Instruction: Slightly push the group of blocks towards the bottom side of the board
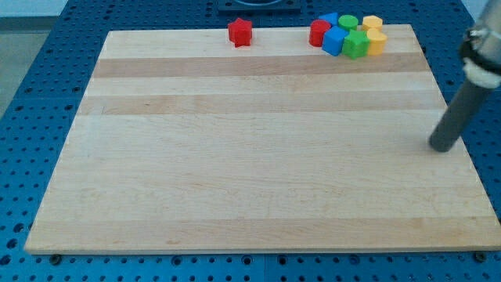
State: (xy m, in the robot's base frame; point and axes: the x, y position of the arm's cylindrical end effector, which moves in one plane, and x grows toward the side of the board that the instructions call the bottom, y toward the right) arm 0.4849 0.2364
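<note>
A tight group of blocks sits at the view's top right of the wooden board (250, 157): a red block (318, 33), a blue block (328, 19), a green round block (347, 22), a blue cube (334, 42), a green block (356, 45), a yellow block (372, 23) and a yellow cylinder (377, 42). A lone red star-shaped block (240, 32) sits to their left at the top edge. My tip (441, 146) is near the board's right edge, well below and to the right of the group, touching no block.
The board lies on a blue perforated table (47, 94). The rod rises from the tip to the view's upper right, to a pale fitting (481, 59) at the frame edge.
</note>
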